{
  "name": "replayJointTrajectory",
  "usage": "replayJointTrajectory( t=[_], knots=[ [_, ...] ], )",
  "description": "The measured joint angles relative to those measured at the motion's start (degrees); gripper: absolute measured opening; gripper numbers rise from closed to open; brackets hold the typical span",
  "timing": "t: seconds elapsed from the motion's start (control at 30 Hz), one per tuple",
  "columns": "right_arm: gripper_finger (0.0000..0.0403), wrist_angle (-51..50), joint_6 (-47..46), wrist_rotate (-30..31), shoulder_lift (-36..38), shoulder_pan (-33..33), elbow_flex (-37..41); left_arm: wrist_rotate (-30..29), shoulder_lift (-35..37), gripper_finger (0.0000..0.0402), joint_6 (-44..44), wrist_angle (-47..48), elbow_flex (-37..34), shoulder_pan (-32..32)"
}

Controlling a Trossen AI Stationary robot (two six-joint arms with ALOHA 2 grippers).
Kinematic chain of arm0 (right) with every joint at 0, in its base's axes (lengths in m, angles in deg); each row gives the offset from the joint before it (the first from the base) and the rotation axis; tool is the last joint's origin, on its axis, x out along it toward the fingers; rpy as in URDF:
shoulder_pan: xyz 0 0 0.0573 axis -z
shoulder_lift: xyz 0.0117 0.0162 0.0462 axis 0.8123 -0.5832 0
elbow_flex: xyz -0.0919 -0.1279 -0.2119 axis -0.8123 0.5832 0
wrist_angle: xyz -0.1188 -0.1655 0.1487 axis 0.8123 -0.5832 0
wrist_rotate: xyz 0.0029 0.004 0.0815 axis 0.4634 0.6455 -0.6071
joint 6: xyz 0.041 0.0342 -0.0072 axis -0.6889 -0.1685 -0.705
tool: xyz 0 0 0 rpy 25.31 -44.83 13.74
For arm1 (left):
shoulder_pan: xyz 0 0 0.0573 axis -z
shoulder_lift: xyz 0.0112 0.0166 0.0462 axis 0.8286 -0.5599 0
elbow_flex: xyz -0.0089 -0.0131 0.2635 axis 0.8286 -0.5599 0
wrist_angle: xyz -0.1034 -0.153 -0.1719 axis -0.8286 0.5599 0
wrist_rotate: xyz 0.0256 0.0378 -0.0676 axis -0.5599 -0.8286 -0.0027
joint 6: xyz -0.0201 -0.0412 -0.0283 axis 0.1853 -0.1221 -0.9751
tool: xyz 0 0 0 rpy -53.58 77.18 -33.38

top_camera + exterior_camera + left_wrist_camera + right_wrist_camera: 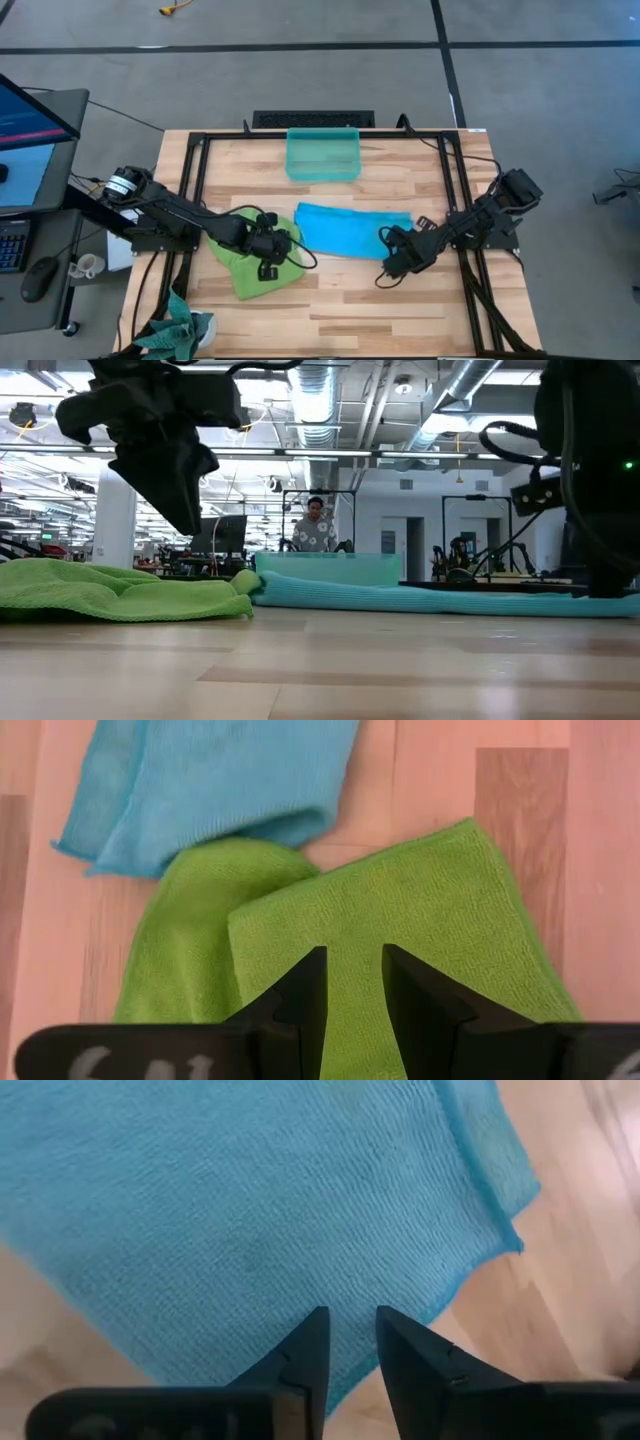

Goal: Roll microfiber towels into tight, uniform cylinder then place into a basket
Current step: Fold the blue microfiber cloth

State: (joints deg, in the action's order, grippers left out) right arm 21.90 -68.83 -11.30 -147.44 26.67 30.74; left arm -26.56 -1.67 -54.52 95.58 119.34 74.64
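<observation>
The lime green towel (245,262) lies crumpled and partly folded on the table's left half, and it also shows in the left wrist view (400,910). The sky blue towel (352,228) lies flat and folded beside it in the middle. One corner of the blue towel (210,790) meets the green towel's edge. The teal basket (322,153) stands empty at the far edge. My left gripper (270,250) hovers above the green towel with its fingers close together, raised clear in the low view (180,510). My right gripper (350,1330) is low over the blue towel's right end, with its fingers close together. My right gripper points down over the blue towel's near edge (400,1295), close to its right corner. I cannot tell whether the fingertips touch the cloth. The towel lies flat on the table there, with no fold drawn up between the fingers.
Black frame rails (190,200) run along the table's left and right sides. A potted plant with teal leaves stands at the near left corner. A desk with a monitor and keyboard (20,130) stands to the left. A person (315,525) stands far behind the table.
</observation>
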Motion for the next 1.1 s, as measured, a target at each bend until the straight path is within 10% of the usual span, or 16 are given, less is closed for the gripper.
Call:
replayJointTrajectory(
  t=[0.67,1.1],
  knots=[
    [0.0107,-11.98,-7.13,-1.33,0.5,-3.04,-1.29,-0.2,0.0,0.0091,4.76,-5.57,0.0,-0.03],
    [0.0107,-4.42,-5.68,8.97,0.5,-10.76,-10.67,8.11,0.0,0.0091,10.44,-38.4,-13.19,-2.21]
  ],
)
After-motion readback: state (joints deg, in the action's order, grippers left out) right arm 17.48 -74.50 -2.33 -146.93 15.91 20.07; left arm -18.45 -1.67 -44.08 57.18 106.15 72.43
